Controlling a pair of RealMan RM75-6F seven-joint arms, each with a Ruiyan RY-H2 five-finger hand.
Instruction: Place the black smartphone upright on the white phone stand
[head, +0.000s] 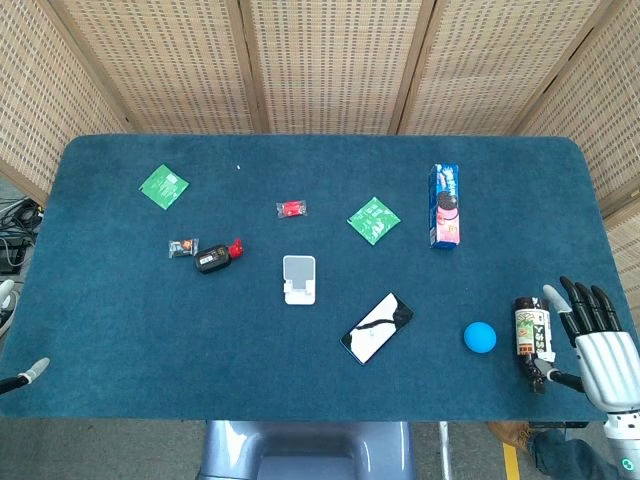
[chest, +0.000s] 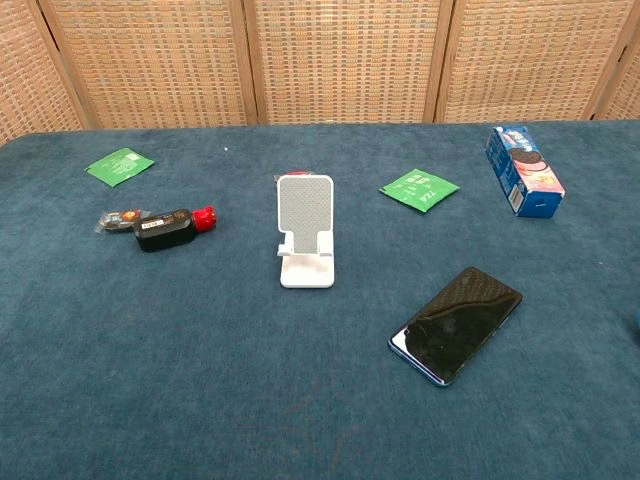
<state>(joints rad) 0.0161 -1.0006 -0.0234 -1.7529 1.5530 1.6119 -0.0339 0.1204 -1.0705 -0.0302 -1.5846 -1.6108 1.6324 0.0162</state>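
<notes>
Left hand (head: 25, 377): only two fingertips show at the desk's (head: 120, 330) near-left edge; its fingers are wide.
White phone stand (chest: 305, 232): upright mid-desk, backrest tilted away, ledge facing the robot, empty.
Black smartphone (chest: 457, 323): flat, screen up, lying diagonally just right of the stand, untouched.
Right hand (head: 592, 340): fingers spread, holding nothing, beside a small bottle (head: 529, 331) and a blue ball (head: 480, 337).
Step in hand: likely the reach; the right hand should pass over ball and bottle and pinch the phone's long edges.
</notes>
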